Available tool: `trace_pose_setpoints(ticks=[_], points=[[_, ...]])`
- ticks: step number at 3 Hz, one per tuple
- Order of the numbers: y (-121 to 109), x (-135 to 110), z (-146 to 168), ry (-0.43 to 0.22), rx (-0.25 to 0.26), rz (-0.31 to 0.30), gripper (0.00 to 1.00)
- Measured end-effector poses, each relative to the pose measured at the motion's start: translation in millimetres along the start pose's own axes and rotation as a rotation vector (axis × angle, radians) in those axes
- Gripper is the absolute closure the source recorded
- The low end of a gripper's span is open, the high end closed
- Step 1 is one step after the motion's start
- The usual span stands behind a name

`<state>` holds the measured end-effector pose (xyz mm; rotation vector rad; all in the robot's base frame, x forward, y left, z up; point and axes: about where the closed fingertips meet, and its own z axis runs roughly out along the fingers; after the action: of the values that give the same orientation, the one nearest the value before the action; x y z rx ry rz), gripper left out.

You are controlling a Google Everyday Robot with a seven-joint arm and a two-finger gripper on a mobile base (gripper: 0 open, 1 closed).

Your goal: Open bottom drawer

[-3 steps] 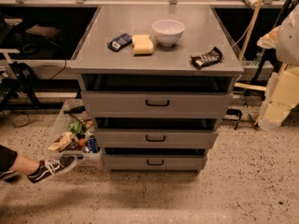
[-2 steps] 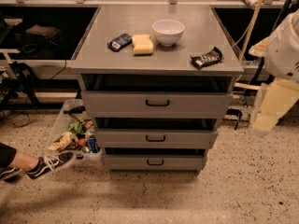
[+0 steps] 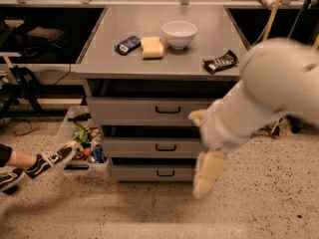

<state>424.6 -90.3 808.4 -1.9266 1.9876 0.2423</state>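
Observation:
The grey cabinet (image 3: 159,59) has three drawers. The bottom drawer (image 3: 144,173) is the lowest, shortest grey panel, with a small black bar handle (image 3: 165,173) at its centre. Its front sits in line with the two drawers above. My white arm (image 3: 259,98) reaches in from the right, across the cabinet's right side. My cream gripper (image 3: 204,185) hangs down in front of the right end of the bottom drawer, to the right of the handle and apart from it. It hides that end of the drawer front.
On the cabinet top are a white bowl (image 3: 179,33), a yellow sponge (image 3: 152,47), a blue packet (image 3: 127,44) and a dark snack bag (image 3: 221,61). A clear bin of items (image 3: 82,148) stands on the floor to the left. A person's shoe (image 3: 47,162) is next to it.
My arm has swung from the right edge leftwards and down, so it now stands in front of the cabinet's right side with the gripper at bottom-drawer height. The drawers have not moved.

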Motion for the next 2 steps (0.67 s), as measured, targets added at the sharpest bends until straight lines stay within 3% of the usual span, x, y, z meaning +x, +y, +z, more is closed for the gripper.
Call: trace_pose_setpoints(ticks=[1, 2], points=[[35.1, -14.6, 139.7, -0.057, -0.178, -0.032, 0.0], [46.7, -16.3, 252.3, -0.064, -0.268, -0.001, 0.0]])
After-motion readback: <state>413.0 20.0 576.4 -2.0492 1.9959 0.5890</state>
